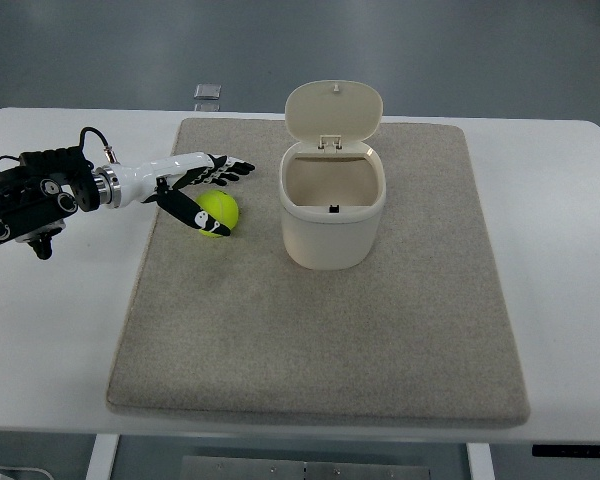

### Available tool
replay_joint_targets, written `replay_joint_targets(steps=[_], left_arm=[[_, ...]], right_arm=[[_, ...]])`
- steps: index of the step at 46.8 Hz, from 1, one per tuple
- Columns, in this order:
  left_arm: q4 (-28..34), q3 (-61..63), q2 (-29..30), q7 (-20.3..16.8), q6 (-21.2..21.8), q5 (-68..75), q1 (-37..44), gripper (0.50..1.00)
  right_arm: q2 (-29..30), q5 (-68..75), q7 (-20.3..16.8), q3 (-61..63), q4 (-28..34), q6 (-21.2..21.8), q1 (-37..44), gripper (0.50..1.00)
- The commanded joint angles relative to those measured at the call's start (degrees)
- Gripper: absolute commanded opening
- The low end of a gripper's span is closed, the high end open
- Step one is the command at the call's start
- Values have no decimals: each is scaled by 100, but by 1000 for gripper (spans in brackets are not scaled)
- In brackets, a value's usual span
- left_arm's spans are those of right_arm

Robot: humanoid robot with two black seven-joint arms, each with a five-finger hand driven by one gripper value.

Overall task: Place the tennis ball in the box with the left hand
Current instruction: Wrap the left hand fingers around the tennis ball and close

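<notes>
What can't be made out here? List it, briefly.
- Top view: whether the left hand actually touches the tennis ball; the thumb crosses it and the fingers are beyond its far side.
- Floor of the bin: hidden by its own walls.
- Small grey thing beyond the mat: too small to identify.

The work surface is a white table [40, 340] with rounded far corners, spanning nearly the full width of the top view. A rectangular beige-grey mat [320, 340] covers its central area, leaving bare white margins along the left and right edges. Beyond the far edge lies a plain grey-blue floor [460, 50] under soft, even light. A small grey object [209, 94] sits just beyond the far edge.
</notes>
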Motion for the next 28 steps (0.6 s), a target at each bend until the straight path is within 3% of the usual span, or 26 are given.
replay_joint_targets(steps=[1, 28], left_arm=[[-1, -3, -49, -1, -1, 0, 8, 975], [8, -3, -40, -1, 52, 343, 43, 969]], right_arm=[[0, 0, -1, 0, 0, 0, -7, 938], [0, 0, -1, 0, 0, 0, -7, 938]])
